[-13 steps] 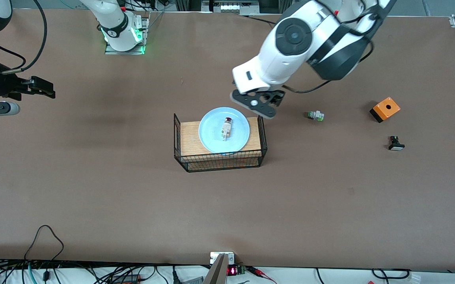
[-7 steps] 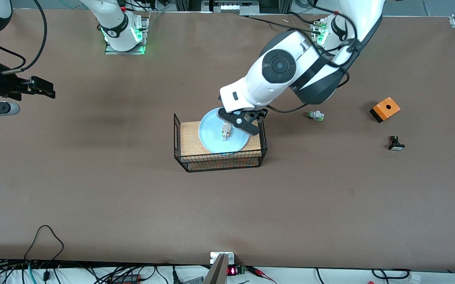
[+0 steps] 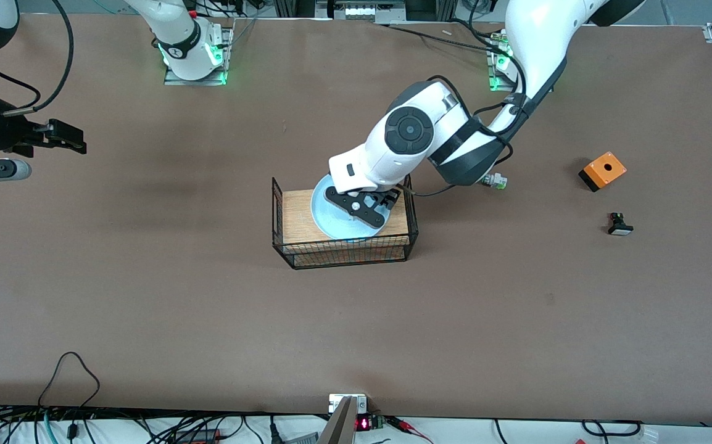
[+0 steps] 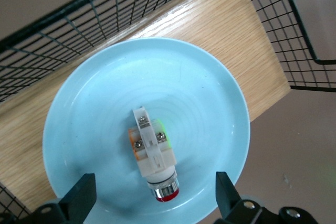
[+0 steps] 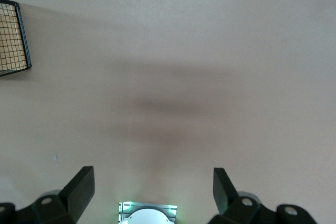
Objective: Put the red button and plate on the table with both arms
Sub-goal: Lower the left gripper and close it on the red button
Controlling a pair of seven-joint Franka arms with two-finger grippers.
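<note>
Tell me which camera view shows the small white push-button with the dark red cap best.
The left wrist view: the small white push-button with the dark red cap lies in full sight on the light blue plate, between the open left gripper's fingers. In the front view that gripper hides it. The right wrist view shows mostly bare table.

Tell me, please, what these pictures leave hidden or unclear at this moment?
- Tiny white red-capped button: hidden in front view by left gripper; only left wrist view shows it.
- Round light blue plate: partly covered in front view by the left arm.
- Right gripper: its arm is cut off by front view's edge.
</note>
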